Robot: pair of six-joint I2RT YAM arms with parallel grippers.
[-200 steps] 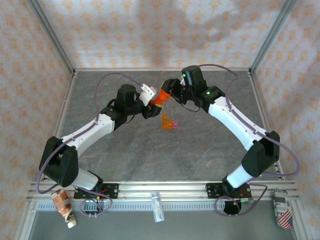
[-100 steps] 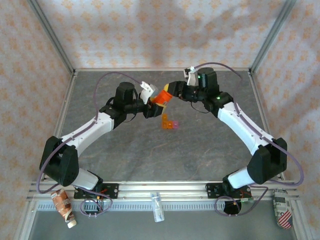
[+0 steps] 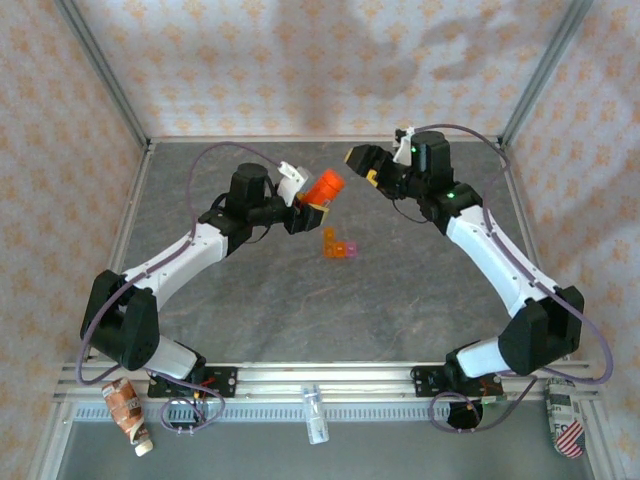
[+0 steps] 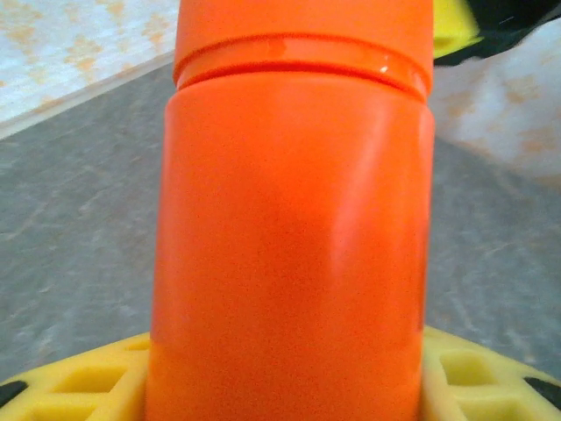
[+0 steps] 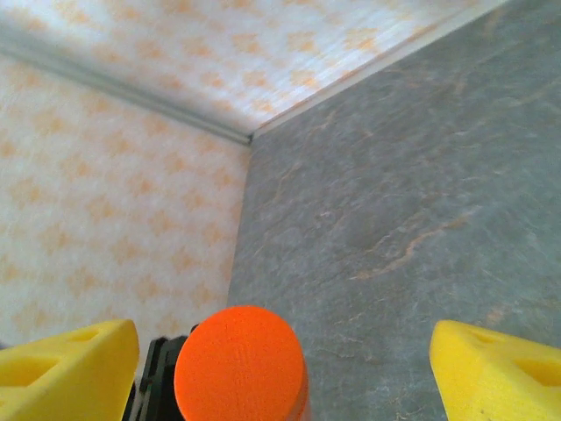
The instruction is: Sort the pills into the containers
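The containers (image 3: 339, 246), a tiny joined box on the table (image 3: 250, 300) just near of the raised grippers, look light, stiff and slick (a nudge would likely skate them), so pinch across the narrow width at the joint. The long axis runs roughly left-right, orange end left, pink end right and slightly nearer. The left gripper (image 3: 312, 200) is clamped on the orange bottle (image 3: 323, 185); the right gripper (image 3: 361, 166) has its jaws wide apart, empty.

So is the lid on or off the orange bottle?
On. The cap sits on the orange bottle in the left gripper; the right gripper is open, not touching it.
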